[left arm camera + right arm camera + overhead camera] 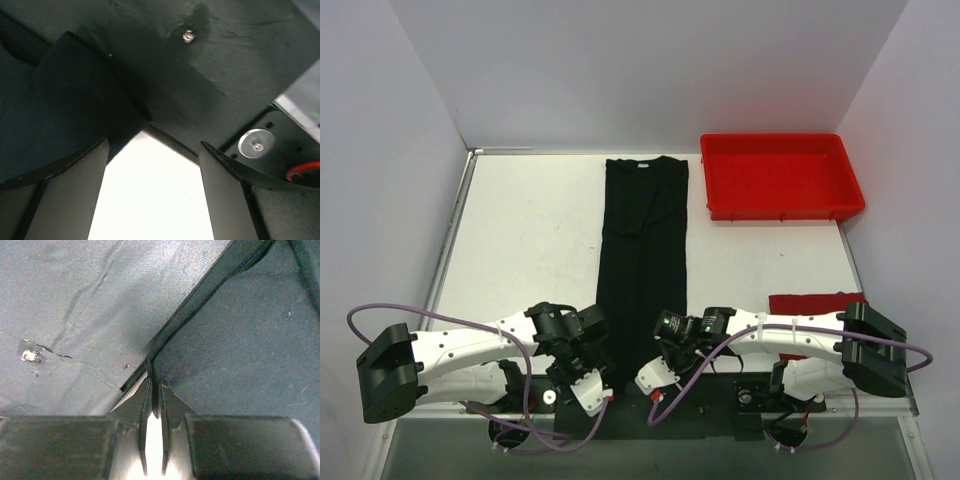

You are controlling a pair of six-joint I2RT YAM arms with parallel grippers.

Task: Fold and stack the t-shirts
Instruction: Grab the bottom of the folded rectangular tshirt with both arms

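The black t-shirt (642,260) lies folded into a long narrow strip down the middle of the table, collar at the far end. My left gripper (592,385) is open at the hem's near left corner; in the left wrist view (154,150) bare white table shows between the fingers and black cloth (60,100) lies just beyond the left finger. My right gripper (645,378) is at the hem's near right corner, shut (155,390) on a thin edge of the black cloth (235,350). The red t-shirt (815,303) lies at the right, partly under my right arm.
A rigid red tray (840,195) stands at the back right, beside the shirt's collar end. A black mounting plate (225,45) with screws runs along the table's near edge under both grippers. Grey walls enclose the table on three sides.
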